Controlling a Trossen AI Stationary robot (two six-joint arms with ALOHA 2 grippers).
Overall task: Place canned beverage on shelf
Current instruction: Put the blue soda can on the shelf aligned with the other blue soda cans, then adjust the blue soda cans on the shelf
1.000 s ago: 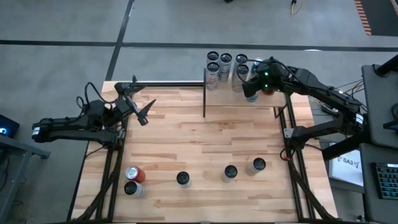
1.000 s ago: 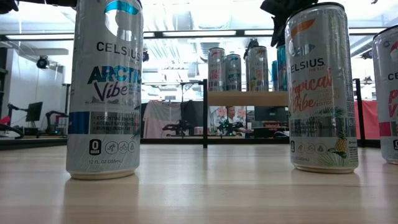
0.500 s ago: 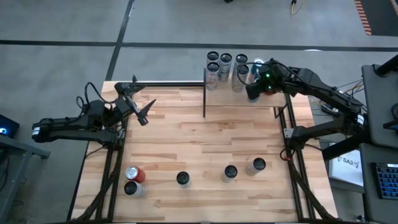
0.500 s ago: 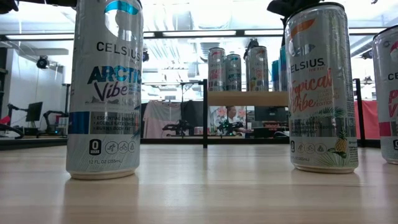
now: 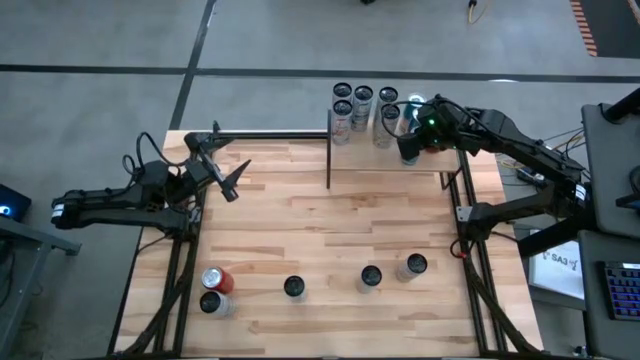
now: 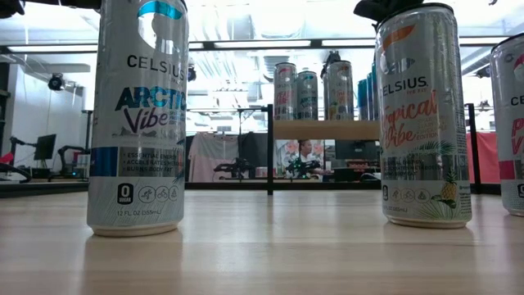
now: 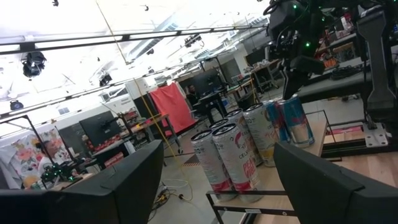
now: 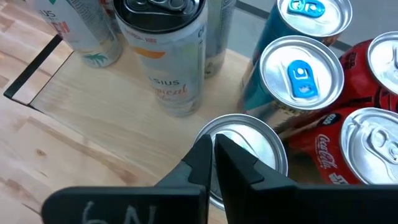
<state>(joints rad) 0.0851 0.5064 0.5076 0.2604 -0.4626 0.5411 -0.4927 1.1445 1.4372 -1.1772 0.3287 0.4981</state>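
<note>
Several cans stand on the shelf; right tool pressed together, empty, above them; five cans remain on desk; left tool spread, idle.

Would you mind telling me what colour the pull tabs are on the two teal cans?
Blue tabs on silver lids, clearest in the right wrist view.

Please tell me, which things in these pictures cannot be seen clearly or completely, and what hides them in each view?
- Low view: the right gripper, shut, is mostly cut off by the top edge and sits behind the tall silver Tropical Vibe can.
- Right wrist view: the silver-topped can under the closed fingers is partly covered by them; its label is hidden.
- High view: the small light-wood shelf; can labels are too small.
- Left wrist view: the open left gripper is cut off at the bottom.
</note>
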